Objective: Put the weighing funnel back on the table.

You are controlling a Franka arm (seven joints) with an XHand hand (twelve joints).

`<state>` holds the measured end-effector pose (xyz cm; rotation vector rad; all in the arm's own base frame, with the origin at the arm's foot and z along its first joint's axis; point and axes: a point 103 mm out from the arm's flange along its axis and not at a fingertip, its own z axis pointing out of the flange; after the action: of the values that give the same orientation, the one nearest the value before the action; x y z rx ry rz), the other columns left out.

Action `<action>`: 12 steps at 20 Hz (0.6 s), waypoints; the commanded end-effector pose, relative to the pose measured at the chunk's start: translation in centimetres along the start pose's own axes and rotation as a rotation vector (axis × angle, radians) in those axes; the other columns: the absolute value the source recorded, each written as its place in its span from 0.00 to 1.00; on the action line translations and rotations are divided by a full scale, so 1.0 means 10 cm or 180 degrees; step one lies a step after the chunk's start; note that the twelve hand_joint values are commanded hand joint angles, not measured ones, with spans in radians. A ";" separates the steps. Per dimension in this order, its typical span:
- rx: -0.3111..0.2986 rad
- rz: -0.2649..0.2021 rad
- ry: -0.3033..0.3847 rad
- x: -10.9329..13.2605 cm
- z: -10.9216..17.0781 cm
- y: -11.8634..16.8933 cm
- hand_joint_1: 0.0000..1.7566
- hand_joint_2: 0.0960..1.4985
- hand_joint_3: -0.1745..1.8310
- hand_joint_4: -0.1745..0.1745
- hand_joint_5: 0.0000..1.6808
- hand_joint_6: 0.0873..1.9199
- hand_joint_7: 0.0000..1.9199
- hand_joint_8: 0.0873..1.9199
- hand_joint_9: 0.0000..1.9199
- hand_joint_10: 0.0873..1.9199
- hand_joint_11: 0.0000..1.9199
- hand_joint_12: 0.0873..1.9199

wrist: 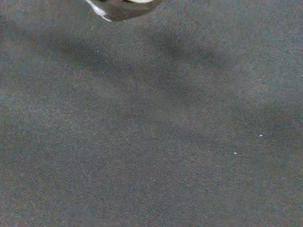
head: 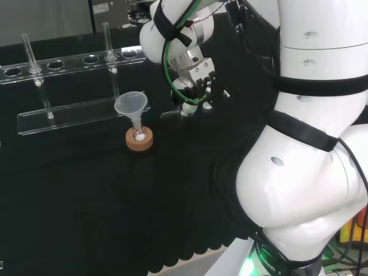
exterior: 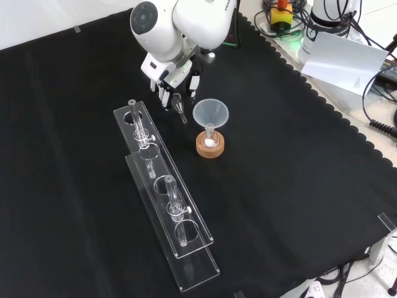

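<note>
The weighing funnel [exterior: 179, 106], a small clear scoop with a short stem, hangs between the fingers and thumb of the hand [exterior: 170, 82], its stem slanting down close to the cloth. In the head view the hand [head: 194, 85] is low over the cloth, to the right of the big funnel, with its fingers curled downward. The wrist view is close to the black cloth, with a clear glass edge of the weighing funnel [wrist: 101, 11] by the palm. I cannot tell whether its stem touches the cloth.
The big funnel [exterior: 211, 113] stands in a small flask on a cork ring [exterior: 209, 146], just right of the hand in the front view. A clear rack [exterior: 162, 186] with test tubes [exterior: 139, 127] lies below the hand there. Cables and paper lie past the cloth's scalloped right edge.
</note>
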<state>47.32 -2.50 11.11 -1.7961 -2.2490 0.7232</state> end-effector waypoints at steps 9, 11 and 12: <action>-0.0047 -0.0108 0.0103 0.14 0.09 0.19 0.62 0.73 0.00 0.85 0.68 0.36 0.61 0.18 0.69 0.04 0.45 0.51; -0.0039 -0.0110 0.0104 0.15 0.10 0.20 0.62 0.73 0.00 0.82 0.68 0.37 0.61 0.18 0.69 0.04 0.46 0.51; -0.0031 -0.0111 0.0103 0.15 0.11 0.21 0.63 0.73 0.00 0.82 0.68 0.37 0.61 0.19 0.69 0.04 0.46 0.50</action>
<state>48.25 -1.21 9.16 -1.7627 -2.2632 0.6690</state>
